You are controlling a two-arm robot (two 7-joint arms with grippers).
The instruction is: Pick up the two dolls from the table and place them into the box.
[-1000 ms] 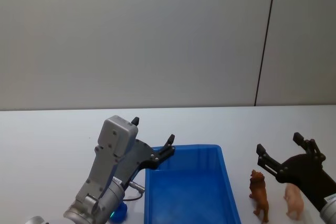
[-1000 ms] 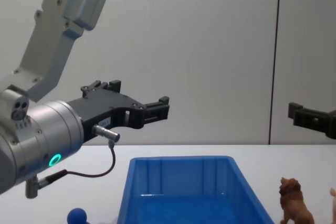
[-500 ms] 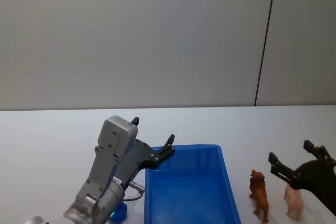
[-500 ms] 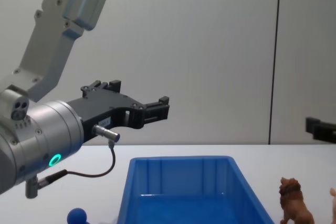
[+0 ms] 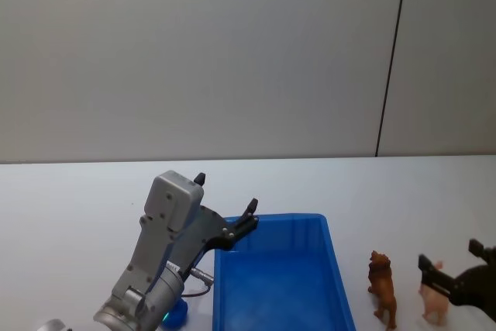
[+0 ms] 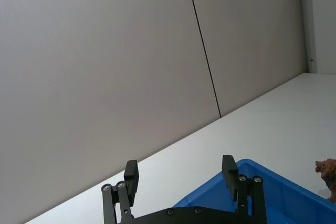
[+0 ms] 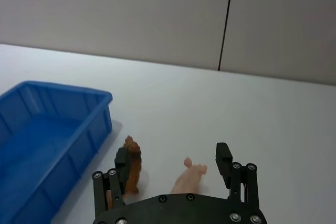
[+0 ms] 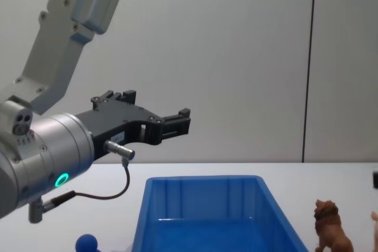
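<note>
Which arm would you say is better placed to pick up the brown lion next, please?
Right. The right gripper hangs open close to the lion, standing right of the box. The left gripper, open, is at the box's far left corner, across the box from it.

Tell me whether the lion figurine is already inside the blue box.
No, the lion stands on the table beside the box, outside its walls.

The box (image 5: pixel 279 284) on the table (image 5: pixel 77 207), toys either side.
The lion (image 5: pixel 383 288) stands just right of the box, pig figure (image 7: pixel 189 178) beyond (by my right gripper (image 7: pixel 173 156)); ball-topped figure (image 8: pixel 87 243) sits left.
</note>
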